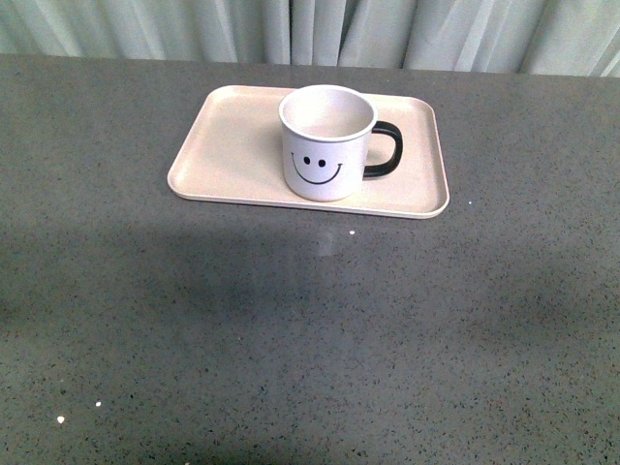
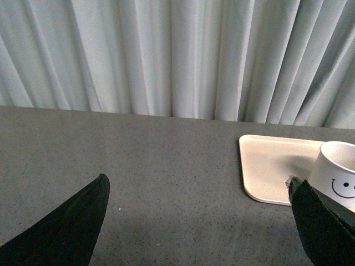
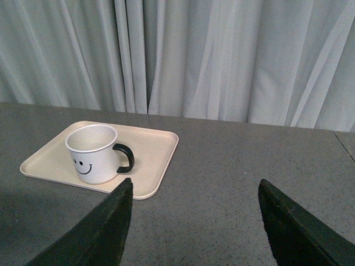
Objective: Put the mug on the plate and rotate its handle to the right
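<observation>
Already we judge the task essentially finished: the mug point(image 1: 327, 142) stands upright on the plate point(image 1: 223, 155), a little right of the plate's middle, with its handle point(image 1: 385, 149) pointing to the right and nothing obvious left to do. We see a white, empty mug with a black smiley face turned toward us and a glossy black loop handle. Well apart from the plate, the left gripper point(image 2: 199, 221) and the right gripper point(image 3: 194, 224) both hang with jaws spread wide, holding nothing.
</observation>
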Robot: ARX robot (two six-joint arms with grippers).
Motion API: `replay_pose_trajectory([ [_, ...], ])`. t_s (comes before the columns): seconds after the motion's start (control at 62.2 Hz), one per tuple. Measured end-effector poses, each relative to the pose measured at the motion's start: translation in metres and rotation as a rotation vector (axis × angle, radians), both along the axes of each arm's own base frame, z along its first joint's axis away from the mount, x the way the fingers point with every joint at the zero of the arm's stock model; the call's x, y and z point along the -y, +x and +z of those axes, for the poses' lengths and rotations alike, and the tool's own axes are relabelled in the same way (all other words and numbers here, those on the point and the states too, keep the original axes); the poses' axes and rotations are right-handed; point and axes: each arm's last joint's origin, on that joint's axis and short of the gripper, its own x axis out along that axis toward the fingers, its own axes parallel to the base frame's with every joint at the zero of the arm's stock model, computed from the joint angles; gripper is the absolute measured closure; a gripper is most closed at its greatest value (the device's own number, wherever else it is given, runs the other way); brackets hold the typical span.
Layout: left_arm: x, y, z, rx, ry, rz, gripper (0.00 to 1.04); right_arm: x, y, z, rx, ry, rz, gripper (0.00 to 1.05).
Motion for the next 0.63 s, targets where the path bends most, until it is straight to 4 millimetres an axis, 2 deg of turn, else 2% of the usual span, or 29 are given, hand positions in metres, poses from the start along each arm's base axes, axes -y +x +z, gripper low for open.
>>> replay_pose_trajectory([
  [0.161,0.0000,0.0000,0.0000,0.000,0.000,0.000,0.09,0.0000,0.0000,0.0000,0.000,0.000,0.000,0.08],
  [0.627,0.0000,0.0000,0.0000,0.000,0.000,0.000,0.09,0.0000,0.0000,0.0000,0.000,0.000,0.000,0.09],
])
